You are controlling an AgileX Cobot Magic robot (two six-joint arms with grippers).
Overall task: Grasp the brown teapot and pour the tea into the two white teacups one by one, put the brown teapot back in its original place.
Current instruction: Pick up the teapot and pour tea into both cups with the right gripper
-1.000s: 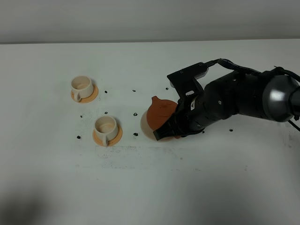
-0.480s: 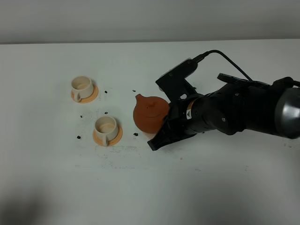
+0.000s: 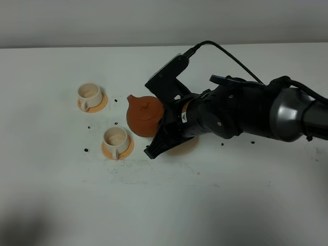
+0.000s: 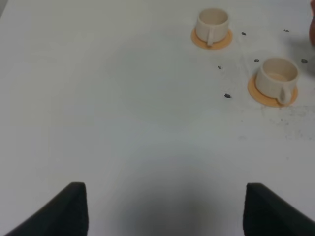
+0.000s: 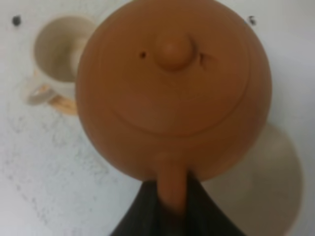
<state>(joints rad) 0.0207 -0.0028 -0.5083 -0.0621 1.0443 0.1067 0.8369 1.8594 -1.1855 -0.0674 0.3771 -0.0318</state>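
Note:
The brown teapot [image 3: 143, 114] hangs above the table, just right of the near white teacup [image 3: 116, 137], with its spout toward the cups. My right gripper [image 3: 165, 128] is shut on the teapot's loop handle [image 5: 172, 189]. In the right wrist view the teapot [image 5: 172, 83] fills the frame, with the near teacup [image 5: 58, 49] partly under its edge. The beige coaster [image 3: 185, 147] lies bare under the arm and also shows in the right wrist view [image 5: 268, 189]. The far teacup [image 3: 89, 93] stands on its orange saucer [image 3: 100, 105]. My left gripper [image 4: 166, 211] is open and empty over bare table, well short of both teacups [image 4: 212, 22] [image 4: 278, 76].
Small black specks [image 3: 85, 150] are scattered on the white table [image 3: 164, 205] around the cups and coaster. The right arm [image 3: 246, 110] stretches across the table's right half. A grey wall [image 3: 164, 20] borders the far edge.
My right gripper has lifted the teapot off the coaster and carried it left toward the near teacup. The coaster now lies uncovered. The cups have not moved.

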